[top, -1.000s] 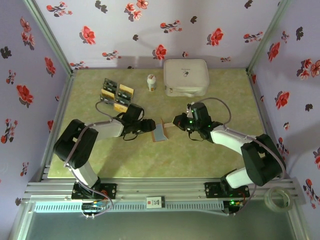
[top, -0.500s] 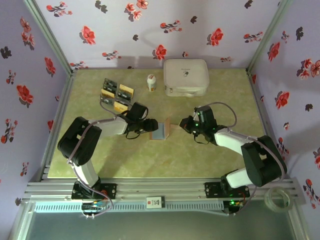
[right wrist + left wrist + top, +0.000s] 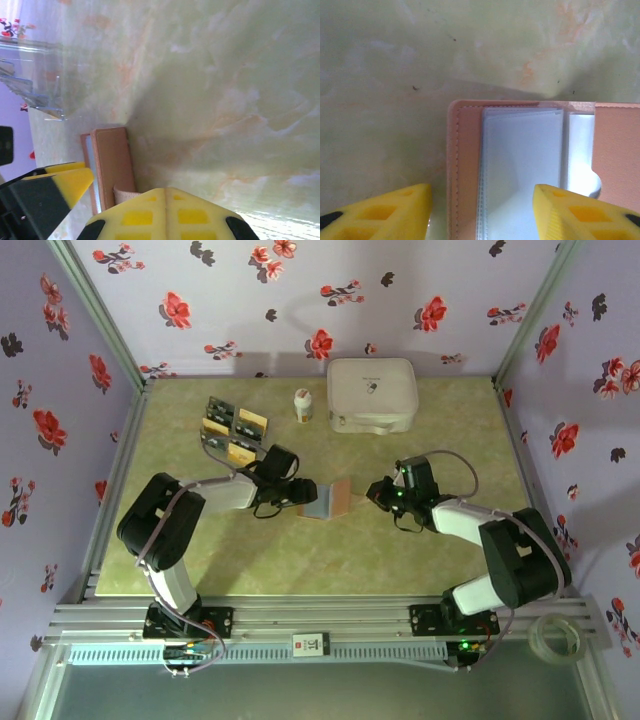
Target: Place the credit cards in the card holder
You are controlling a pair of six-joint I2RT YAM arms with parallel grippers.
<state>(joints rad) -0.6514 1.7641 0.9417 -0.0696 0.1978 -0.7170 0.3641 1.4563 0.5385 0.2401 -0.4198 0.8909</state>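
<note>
1. The card holder (image 3: 325, 503) lies a little left of the bench's (image 3: 420, 560) middle. It is open, with grey-silver sleeves showing and its right flap propped up at a slant. A second ago that flap stood nearly on edge as a thin sliver; it has since dropped back, so more of the inside faces up.

2. In the left wrist view the holder's (image 3: 465, 175) left leaf and clear sleeves look empty. No card is in it yet.

3. The left tool (image 3: 303, 494) has slid in from nine o'clock and now sits at the holder's left edge. Its yellow fingers (image 3: 385, 210) are parted on either side of the left leaf and clamp nothing.

4. The right tool (image 3: 376, 490) was up against the flap a second ago. It has since backed off toward three o'clock and now stands just apart from the holder. Its jaws are clenched together and look empty in the right wrist view (image 3: 165, 212).

5. The credit cards (image 3: 230, 430) lie in their cluster at about ten o'clock of the holder, well apart from it and untouched.

6. Judgement: the opening step looks about finished. What remains is to steady the holder and fetch the first card.
</note>
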